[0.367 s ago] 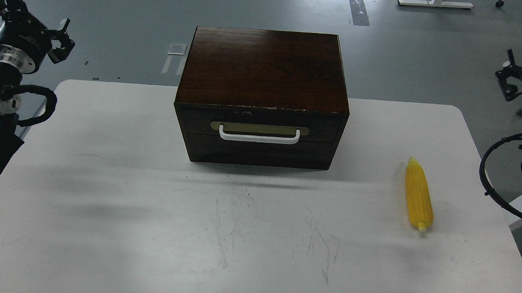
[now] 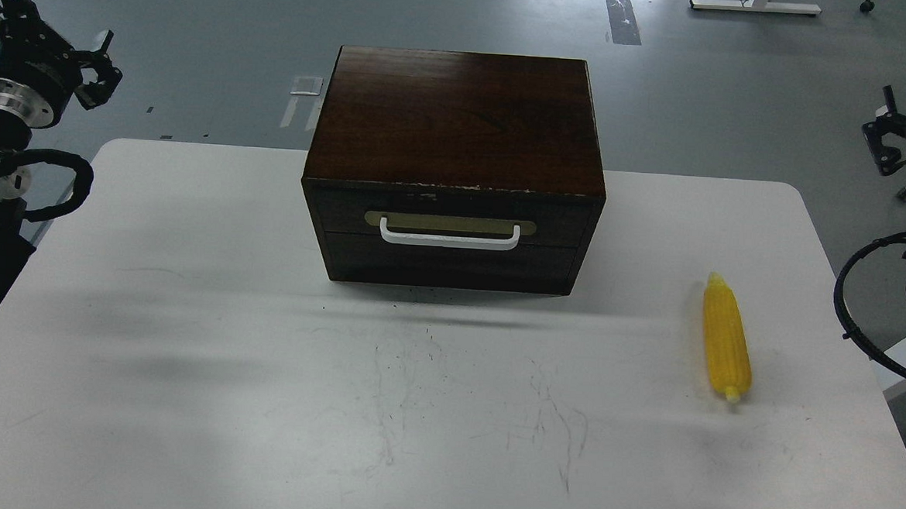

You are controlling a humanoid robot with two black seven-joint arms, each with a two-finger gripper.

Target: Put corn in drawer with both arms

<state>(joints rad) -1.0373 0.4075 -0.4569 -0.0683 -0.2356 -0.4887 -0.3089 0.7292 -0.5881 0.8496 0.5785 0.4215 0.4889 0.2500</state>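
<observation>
The yellow corn (image 2: 725,338) lies on the white table (image 2: 185,333) at the right, tip pointing away from me, stub end toward me. The dark brown wooden box (image 2: 457,123) stands at the table's back middle. Its drawer (image 2: 452,217) is closed, with a white bar handle (image 2: 449,237) on a brass-coloured plate. My left gripper (image 2: 97,69) hangs off the table's far left corner, empty, fingers spread. My right gripper (image 2: 887,134) is beyond the table's right edge, far from the corn, empty, its claws apart.
Black cables loop from both arms at the left edge (image 2: 57,179) and right edge (image 2: 869,307). The table top shows scuff marks in front of the box. Grey floor lies behind the table, with a white frame base (image 2: 753,4) at the top.
</observation>
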